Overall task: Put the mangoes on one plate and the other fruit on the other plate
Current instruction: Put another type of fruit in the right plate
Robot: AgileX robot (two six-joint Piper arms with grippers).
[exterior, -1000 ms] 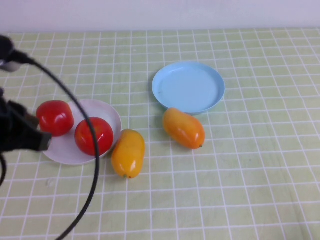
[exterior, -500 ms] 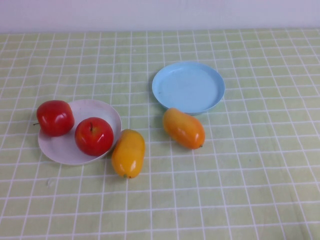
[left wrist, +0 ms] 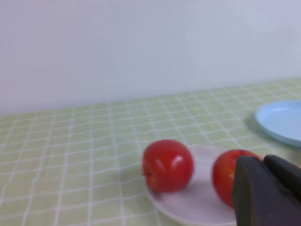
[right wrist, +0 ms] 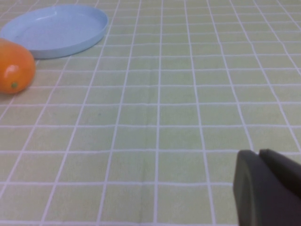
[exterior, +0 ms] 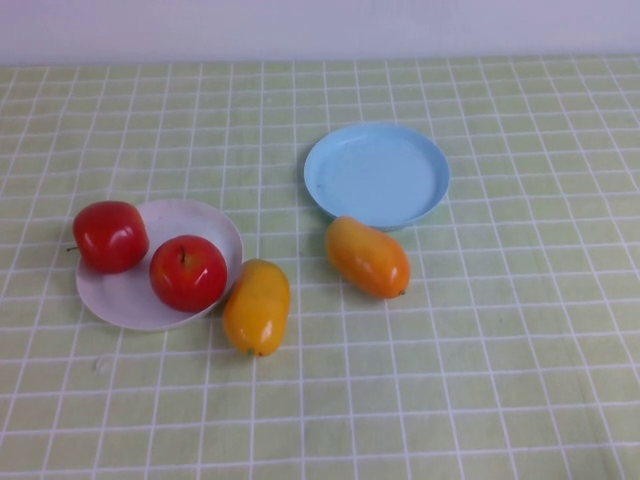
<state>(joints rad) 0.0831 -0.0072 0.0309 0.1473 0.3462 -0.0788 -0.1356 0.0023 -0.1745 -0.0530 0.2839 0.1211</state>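
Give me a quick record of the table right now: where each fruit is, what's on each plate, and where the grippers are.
apples: both on white plate
mangoes: one touching white plate's rim, one just by blue plate
blue plate: holds nothing
left gripper: shut, off the table near the apples, holding nothing
right gripper: shut, low over bare cloth, holding nothing
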